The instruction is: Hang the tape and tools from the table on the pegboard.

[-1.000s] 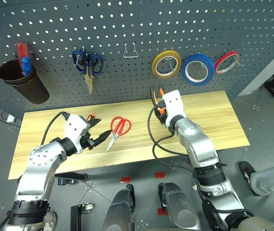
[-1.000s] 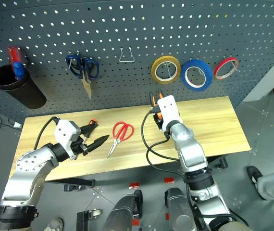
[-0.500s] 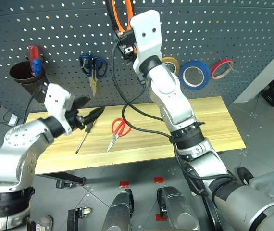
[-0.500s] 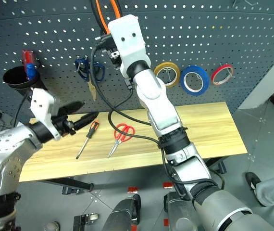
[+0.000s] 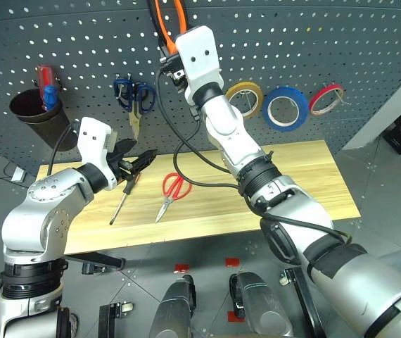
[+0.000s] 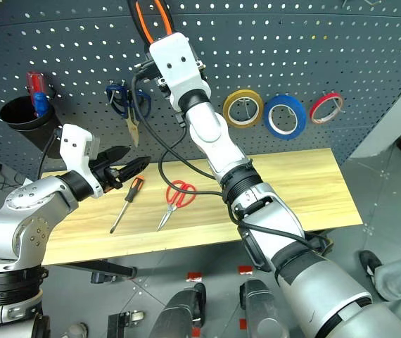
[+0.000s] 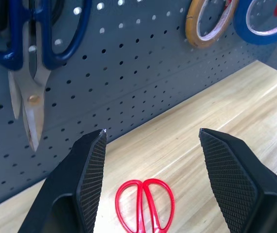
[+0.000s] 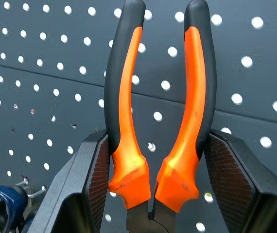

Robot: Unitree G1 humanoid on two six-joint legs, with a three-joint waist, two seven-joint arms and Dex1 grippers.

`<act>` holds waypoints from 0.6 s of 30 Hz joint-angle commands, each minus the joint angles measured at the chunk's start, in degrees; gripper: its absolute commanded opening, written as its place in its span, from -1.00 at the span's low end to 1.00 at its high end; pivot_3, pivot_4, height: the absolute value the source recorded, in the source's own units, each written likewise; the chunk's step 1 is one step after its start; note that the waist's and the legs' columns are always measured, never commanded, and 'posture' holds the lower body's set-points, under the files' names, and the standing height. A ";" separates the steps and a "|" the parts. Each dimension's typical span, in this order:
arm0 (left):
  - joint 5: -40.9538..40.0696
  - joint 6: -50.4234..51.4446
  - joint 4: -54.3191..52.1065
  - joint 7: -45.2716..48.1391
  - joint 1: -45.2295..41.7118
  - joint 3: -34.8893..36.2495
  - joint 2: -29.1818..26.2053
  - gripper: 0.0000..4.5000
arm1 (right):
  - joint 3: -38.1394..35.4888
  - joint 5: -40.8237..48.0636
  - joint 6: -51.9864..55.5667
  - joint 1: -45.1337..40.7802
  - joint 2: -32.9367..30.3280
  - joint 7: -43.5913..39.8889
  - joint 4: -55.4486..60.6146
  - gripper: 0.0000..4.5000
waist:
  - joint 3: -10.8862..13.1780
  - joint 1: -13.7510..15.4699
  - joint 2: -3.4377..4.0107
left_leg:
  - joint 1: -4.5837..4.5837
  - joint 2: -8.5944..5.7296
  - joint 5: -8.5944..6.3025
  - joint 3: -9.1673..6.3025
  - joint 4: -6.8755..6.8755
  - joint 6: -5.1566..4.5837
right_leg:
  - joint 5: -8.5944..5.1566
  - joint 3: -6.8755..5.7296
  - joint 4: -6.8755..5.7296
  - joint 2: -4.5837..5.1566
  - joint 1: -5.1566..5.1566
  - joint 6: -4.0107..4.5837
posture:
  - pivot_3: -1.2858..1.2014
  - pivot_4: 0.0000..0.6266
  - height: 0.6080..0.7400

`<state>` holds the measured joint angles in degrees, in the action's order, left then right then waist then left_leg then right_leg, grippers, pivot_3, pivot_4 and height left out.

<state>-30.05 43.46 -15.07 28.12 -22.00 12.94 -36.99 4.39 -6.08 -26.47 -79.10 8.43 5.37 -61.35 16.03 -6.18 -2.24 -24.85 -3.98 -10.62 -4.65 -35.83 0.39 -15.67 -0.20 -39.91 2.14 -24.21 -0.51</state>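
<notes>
1. My right gripper [image 8: 150,194] is clamped on the orange-and-black pliers [image 8: 158,102], raised against the pegboard [image 5: 327,42], handles up.
2. To hang them well, I should slip the gap between the handles over a bare hook, then let go slowly.
3. My left gripper [image 7: 150,160] hovers with fingers apart and empty, over the table's [image 5: 313,176] left part.
4. Red scissors [image 5: 172,191] and a screwdriver [image 5: 123,197] lie on the pale wood.
5. Blue tape [image 5: 287,107] already hangs at the right, between yellow and red rings.
6. Grey floor lies beyond.

Orange-and-black pliers [image 8: 158,121] handles-up against the pegboard [image 5: 313,42]; red scissors [image 5: 173,189], screwdriver [image 5: 123,200] flat on the table [image 5: 306,183]
</notes>
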 commanded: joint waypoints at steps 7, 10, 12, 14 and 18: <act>0.50 -0.12 -0.57 -1.76 -1.29 -1.38 2.88 0.42 | -0.57 -1.53 -5.41 -4.21 -1.30 3.28 -0.10 0.16 | 0.04 0.72 0.02 | 0.00 0.00 -0.05 0.01 -0.01 -0.08 | 0.00 0.03 0.01 0.00 0.01 0.01 | -0.08 -0.08 1.00; 0.95 -0.98 0.55 -1.90 -1.77 -1.77 3.93 0.42 | -0.38 -2.08 -5.28 -3.17 -1.60 3.05 0.56 0.16 | 0.04 0.64 0.02 | 0.00 0.00 -0.05 0.03 -0.02 -0.09 | 0.00 0.05 0.01 0.00 0.01 0.01 | -0.10 -0.10 1.00; 1.11 -1.32 0.80 -1.85 -1.74 -1.76 4.33 0.42 | -0.40 -2.31 -5.31 -2.82 -1.76 3.03 1.04 0.16 | 0.04 0.48 0.02 | 0.01 0.00 -0.05 0.03 -0.02 -0.09 | -0.01 0.04 0.00 0.00 0.01 0.02 | -0.10 -0.10 1.00; 1.01 -1.60 0.66 -1.89 -1.54 -1.47 4.96 0.42 | -0.53 -2.32 -5.17 -2.29 -2.11 3.04 2.08 0.16 | 0.04 0.44 0.02 | 0.00 0.01 -0.05 0.04 -0.02 -0.09 | -0.01 0.04 0.00 -0.01 0.01 0.02 | -0.11 -0.11 1.00; 1.04 -1.75 -0.77 -2.08 -0.29 -1.26 5.58 0.42 | -0.58 -1.56 -4.08 1.07 -2.77 1.52 7.24 0.16 | 0.04 0.45 0.02 | 0.00 0.01 -0.05 0.04 -0.02 -0.09 | -0.01 0.04 0.02 0.00 0.03 0.02 | -0.10 -0.11 1.00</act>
<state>-29.00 43.17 -13.38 26.20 -22.73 10.64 -31.32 4.09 -7.87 -29.40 -77.63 6.12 7.40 -59.55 16.07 -5.73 -2.22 -24.85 -3.97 -10.67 -4.60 -35.86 0.30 -15.68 -0.16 -39.88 2.14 -24.18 -0.49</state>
